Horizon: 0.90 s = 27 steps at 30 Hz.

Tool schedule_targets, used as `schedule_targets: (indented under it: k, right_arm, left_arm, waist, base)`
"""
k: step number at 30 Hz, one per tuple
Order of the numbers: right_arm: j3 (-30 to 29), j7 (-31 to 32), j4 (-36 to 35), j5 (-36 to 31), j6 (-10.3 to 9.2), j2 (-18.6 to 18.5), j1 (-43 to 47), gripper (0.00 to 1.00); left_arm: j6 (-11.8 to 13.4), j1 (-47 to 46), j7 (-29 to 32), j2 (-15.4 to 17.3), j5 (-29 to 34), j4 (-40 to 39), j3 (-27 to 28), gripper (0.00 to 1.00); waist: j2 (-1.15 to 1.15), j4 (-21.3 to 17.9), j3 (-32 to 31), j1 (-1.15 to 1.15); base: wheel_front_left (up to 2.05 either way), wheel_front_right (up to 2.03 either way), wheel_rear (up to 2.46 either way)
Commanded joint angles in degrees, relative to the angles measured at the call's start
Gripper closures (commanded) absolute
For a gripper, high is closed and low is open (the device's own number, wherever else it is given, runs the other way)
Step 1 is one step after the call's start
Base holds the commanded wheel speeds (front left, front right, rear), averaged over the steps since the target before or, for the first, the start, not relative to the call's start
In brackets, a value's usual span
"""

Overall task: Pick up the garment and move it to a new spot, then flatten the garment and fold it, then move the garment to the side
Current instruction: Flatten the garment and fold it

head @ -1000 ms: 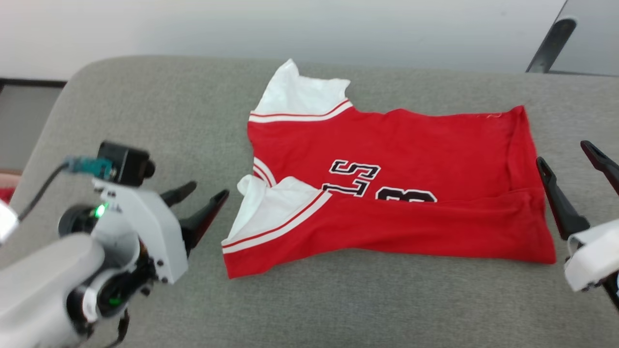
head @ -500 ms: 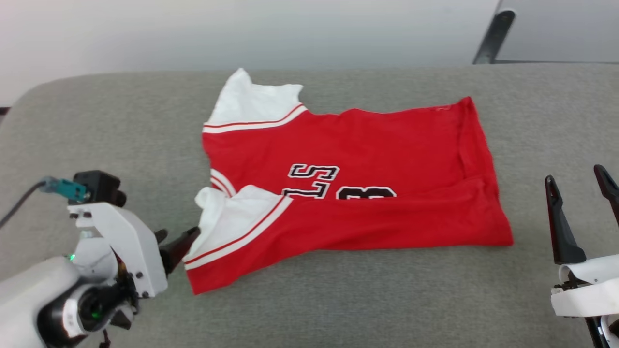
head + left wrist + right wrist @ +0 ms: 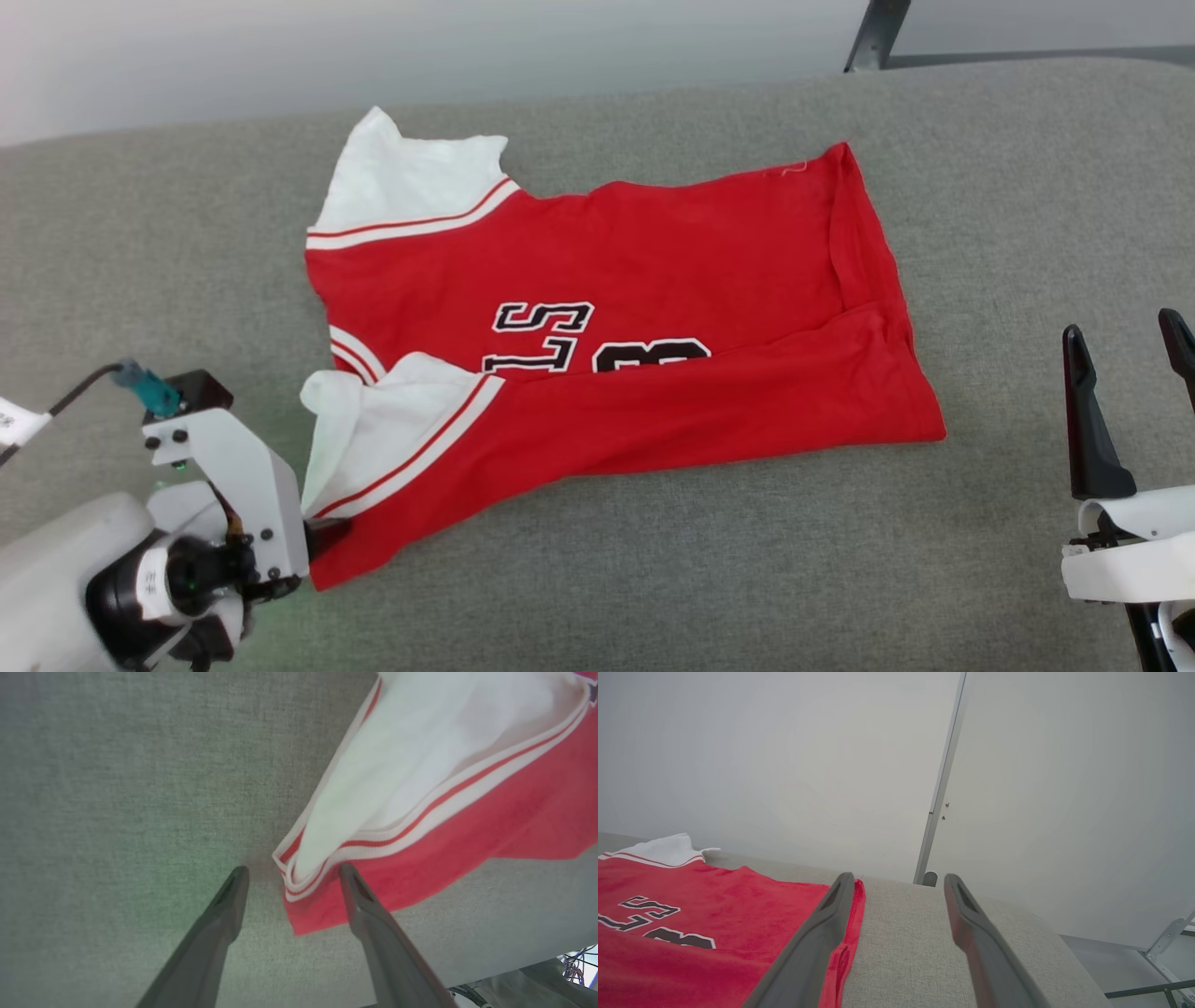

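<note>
Garment (image 3: 700, 271) is laid half-folded on the couch (image 3: 653, 579). Left gripper (image 3: 293, 871) is held apart astride its near sleeve corner, seemingly so that the corner can be pinched. Right gripper (image 3: 1120, 327), likewise apart, is held clear beside its hem.

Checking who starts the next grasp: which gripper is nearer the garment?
Left. The left gripper has the garment's near sleeve corner between its open jaws. The right gripper, also open, stands off beyond the hem edge, clear of the cloth.
</note>
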Motion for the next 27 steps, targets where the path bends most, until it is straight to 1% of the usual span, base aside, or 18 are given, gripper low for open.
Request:
schedule_targets:
  k: [1,2,4,9,10,12,14,17,22,25,27]
  right_arm:
    - [-0.29,-0.09,-0.01,0.34,-0.06,0.18,-0.75,0.00]
    - [-0.34,-0.11,-0.08,0.43,-0.06,0.12,-0.90,0.00]
    - [-0.35,-0.13,-0.16,0.64,-0.06,0.07,-1.10,0.00]
    - [-0.49,0.01,-0.53,0.85,-0.06,0.13,-0.89,0.00]
    - [-0.51,0.19,-0.53,1.01,-0.06,0.22,-0.85,0.00]
    - [-0.60,0.41,-0.67,1.31,-0.06,0.18,-0.75,0.00]
    - [-0.41,0.86,-0.57,1.54,-0.06,-0.09,-0.66,0.00]
    - [-0.17,2.51,-0.28,2.43,-0.06,-0.61,-0.49,0.00]
    - [1.32,7.42,-0.23,5.57,-0.06,-2.57,-0.36,0.00]
    - [2.00,13.26,-0.01,8.06,-0.06,-4.09,-0.42,0.00]
    - [2.11,18.68,0.44,10.43,-0.06,-4.50,-0.88,0.00]
  left_arm:
    - [-0.19,-0.66,0.23,-0.60,-0.32,0.42,-0.09,0.00]
    - [-0.29,-0.47,0.76,-1.05,-0.59,1.62,-0.26,0.00]
    - [-1.29,-0.57,1.34,-2.03,0.12,3.73,-0.78,0.00]
    - [-3.78,0.47,1.64,-5.67,-1.54,8.68,-0.55,0.00]
    - [-4.28,0.78,1.41,-6.37,-2.14,9.52,-0.07,0.07]
    - [-5.66,0.51,2.01,-7.37,-1.46,10.32,-0.59,0.99]
    - [-6.71,0.23,2.07,-7.59,-1.59,11.04,-0.26,1.00]
    - [-7.63,-1.29,1.54,-6.26,0.17,11.40,-0.09,1.00]
    - [-8.06,-2.88,1.00,-4.77,2.08,10.56,0.11,1.00]
    - [-7.80,-3.10,0.76,-4.57,2.78,9.88,0.06,1.00]
    - [-7.74,-3.17,0.61,-4.72,3.02,9.50,0.04,1.00]
  waist:
    - [0.00,-0.37,0.48,0.00]
    - [0.00,-0.40,0.63,0.00]
    - [0.00,-0.47,0.93,0.00]
    - [0.00,-0.37,1.35,0.00]
    - [0.00,-0.34,1.46,0.00]
    - [0.00,-0.14,1.69,0.00]
    - [0.00,0.05,1.83,0.00]
    - [0.00,0.44,2.00,0.00]
    - [0.00,1.26,2.05,0.00]
    - [0.00,1.85,1.84,0.00]
    - [0.00,2.14,1.69,0.00]
  base:
    - [0.00,0.00,0.00]
    - [0.00,0.00,0.00]
    - [0.00,0.00,0.00]
    - [0.00,0.00,0.00]
    - [0.00,0.00,0.00]
    - [0.00,0.00,0.00]
    - [0.00,0.00,0.00]
    - [0.00,0.00,0.00]
    - [0.00,0.00,0.00]
    - [0.00,0.00,0.00]
    - [0.00,0.00,0.00]
